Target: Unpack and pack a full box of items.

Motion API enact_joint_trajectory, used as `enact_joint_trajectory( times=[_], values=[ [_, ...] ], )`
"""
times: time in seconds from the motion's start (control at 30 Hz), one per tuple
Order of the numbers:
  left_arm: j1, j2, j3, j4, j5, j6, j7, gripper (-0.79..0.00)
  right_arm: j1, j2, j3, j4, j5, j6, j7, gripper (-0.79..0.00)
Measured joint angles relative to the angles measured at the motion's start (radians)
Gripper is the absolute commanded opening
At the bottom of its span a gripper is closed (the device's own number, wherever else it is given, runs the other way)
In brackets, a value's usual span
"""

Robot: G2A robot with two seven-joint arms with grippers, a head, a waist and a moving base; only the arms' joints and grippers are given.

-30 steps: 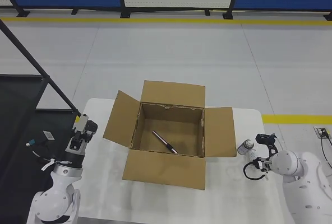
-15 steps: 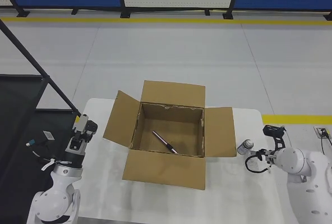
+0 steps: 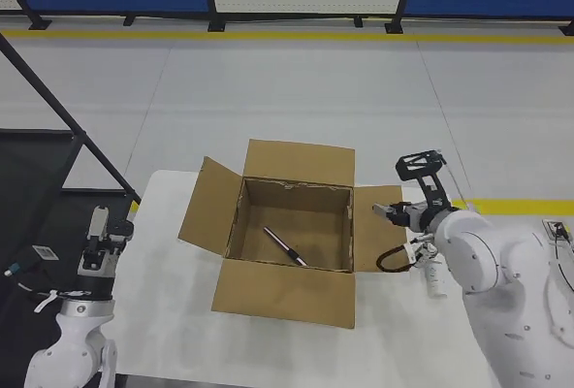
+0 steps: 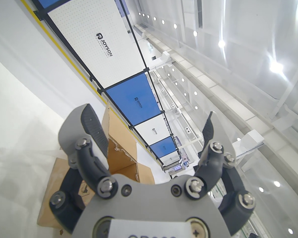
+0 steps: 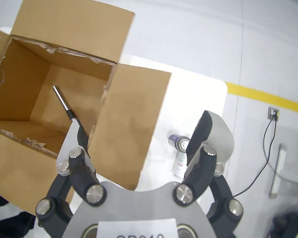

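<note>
The right gripper (image 5: 141, 125) swings off the can (image 3: 434, 282), left at centre right, to over the box (image 3: 285, 291) flap — claw wide, empty — probably bound for the pen (image 3: 285, 246).

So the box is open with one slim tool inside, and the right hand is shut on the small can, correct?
Not quite. The right hand is open and holds nothing; the small can sits on the table beside the box, as the right wrist view shows. The rest holds: the box is open with one slim tool inside.
</note>
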Motion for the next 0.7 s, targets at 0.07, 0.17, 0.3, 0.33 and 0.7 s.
enact_joint_trajectory(
  times=[0.07, 0.17, 0.3, 0.33, 0.7],
  values=[
    [0.013, 0.001, -0.013, 0.008, -0.017, -0.005, 0.002, 0.000, 0.099, -0.018, -0.100, 0.077, 0.025, -0.027, 0.011, 0.000],
    [0.032, 0.003, -0.027, 0.017, -0.037, -0.019, -0.004, 0.000, 0.241, -0.054, -0.246, 0.221, 0.074, -0.057, 0.013, 0.000],
    [0.048, 0.006, -0.042, 0.029, -0.063, -0.030, -0.012, 0.000, 0.404, -0.118, -0.428, 0.441, 0.155, -0.075, -0.006, 0.000],
    [0.050, 0.006, -0.045, 0.030, -0.072, -0.031, -0.014, 0.000, 0.435, -0.135, -0.466, 0.492, 0.175, -0.077, -0.014, 0.000],
    [0.060, 0.016, -0.072, 0.045, -0.149, -0.051, -0.090, 0.000, 0.599, -0.363, -0.785, 1.004, 0.427, -0.142, -0.127, 0.000]
  ],
)
